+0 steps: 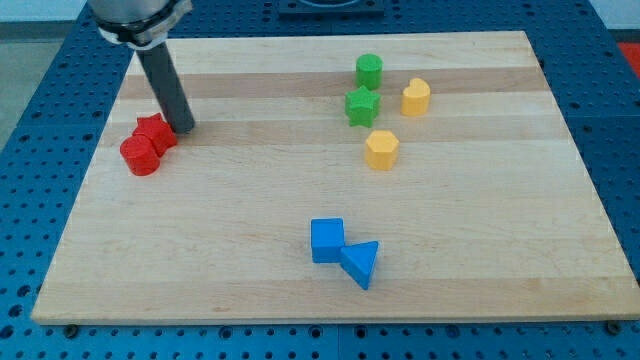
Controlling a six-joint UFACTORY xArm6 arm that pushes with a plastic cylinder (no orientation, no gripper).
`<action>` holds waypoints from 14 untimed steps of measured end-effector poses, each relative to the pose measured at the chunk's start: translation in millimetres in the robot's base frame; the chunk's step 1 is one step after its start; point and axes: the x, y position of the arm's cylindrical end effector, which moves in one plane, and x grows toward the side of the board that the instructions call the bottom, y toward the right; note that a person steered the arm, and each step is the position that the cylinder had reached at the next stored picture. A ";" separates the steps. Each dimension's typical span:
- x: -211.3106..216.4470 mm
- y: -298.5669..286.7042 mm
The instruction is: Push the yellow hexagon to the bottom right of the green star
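The yellow hexagon [381, 149] lies right of the board's centre, just below and slightly right of the green star [362, 105], with a small gap between them. My tip [184, 129] rests on the board at the upper left, far from both. It is right beside a red star-like block [153, 131], at that block's right edge. I cannot tell if they touch.
A green cylinder [369, 70] stands just above the green star. A second yellow block [416, 96] lies right of the star. A red cylinder [140, 156] touches the red star-like block. A blue cube [327, 240] and blue triangle [361, 263] sit together at bottom centre on the wooden board [480, 280].
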 end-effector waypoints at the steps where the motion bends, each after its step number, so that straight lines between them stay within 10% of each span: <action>1: 0.0 92.5; 4: -0.1 180.3; 14: -63.9 175.2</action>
